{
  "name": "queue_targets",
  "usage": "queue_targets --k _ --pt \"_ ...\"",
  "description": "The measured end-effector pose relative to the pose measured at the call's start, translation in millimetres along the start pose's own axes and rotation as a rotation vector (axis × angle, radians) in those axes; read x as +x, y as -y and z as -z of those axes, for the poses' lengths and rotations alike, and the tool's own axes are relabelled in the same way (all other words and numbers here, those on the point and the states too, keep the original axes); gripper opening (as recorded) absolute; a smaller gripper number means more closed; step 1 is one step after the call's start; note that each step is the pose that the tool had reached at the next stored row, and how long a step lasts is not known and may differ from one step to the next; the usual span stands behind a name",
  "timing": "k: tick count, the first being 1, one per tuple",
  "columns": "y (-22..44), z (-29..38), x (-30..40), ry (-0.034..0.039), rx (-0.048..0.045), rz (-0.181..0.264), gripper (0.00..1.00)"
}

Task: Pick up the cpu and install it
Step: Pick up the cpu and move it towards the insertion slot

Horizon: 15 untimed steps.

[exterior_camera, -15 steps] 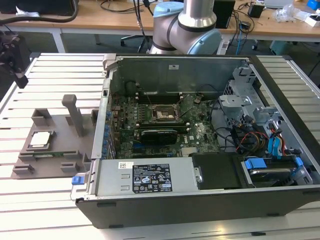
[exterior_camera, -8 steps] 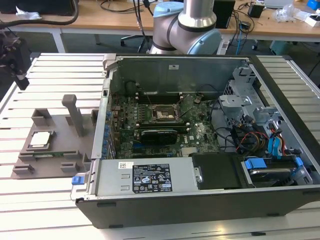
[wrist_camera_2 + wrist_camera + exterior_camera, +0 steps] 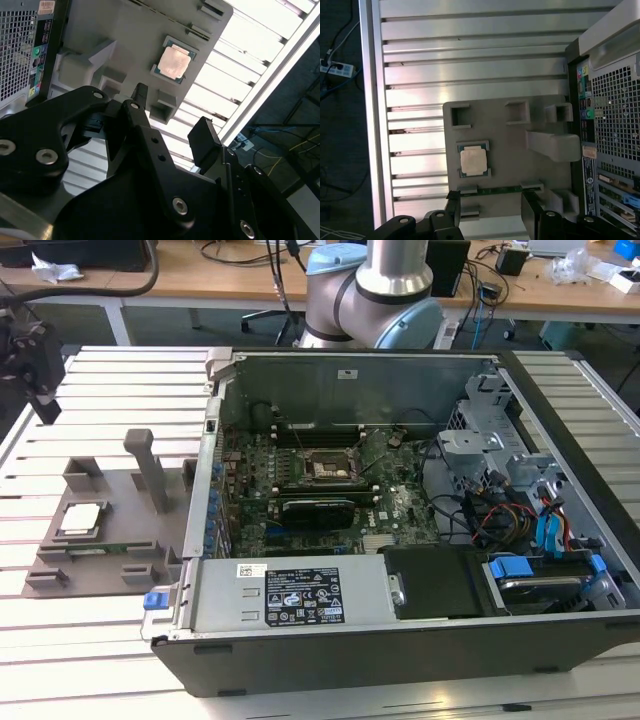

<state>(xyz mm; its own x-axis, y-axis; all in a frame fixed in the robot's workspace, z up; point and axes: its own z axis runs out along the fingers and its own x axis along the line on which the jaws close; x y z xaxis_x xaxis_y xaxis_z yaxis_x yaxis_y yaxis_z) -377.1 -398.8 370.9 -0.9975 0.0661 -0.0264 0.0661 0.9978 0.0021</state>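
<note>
First wrist view puts the end effector [image 3: 490, 202] spread and empty near the tray's [image 3: 515, 165] edge. The cpu [image 3: 473, 161] lies flat in the tray's recess, apart from it, ahead of the gap, nearer 1 finger.

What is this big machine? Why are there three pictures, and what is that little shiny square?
It is a robot arm, the grey and blue tube at the back of the exterior view, behind an open computer. That picture comes from a camera standing off the arm. The other two come from cameras riding near the arm's wrist, so they look past its black jaws. The jaws stand open and hold nothing. On the slatted metal table lies a grey tray. In it sits the cpu, the little square chip that goes inside the computer. It has not been picked up yet.
</note>
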Motion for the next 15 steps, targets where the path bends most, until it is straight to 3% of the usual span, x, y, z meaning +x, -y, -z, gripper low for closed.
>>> queue_targets --k 15 --pt "0.0 -5.6 0.1 0.0 0.0 0.0 0.6"
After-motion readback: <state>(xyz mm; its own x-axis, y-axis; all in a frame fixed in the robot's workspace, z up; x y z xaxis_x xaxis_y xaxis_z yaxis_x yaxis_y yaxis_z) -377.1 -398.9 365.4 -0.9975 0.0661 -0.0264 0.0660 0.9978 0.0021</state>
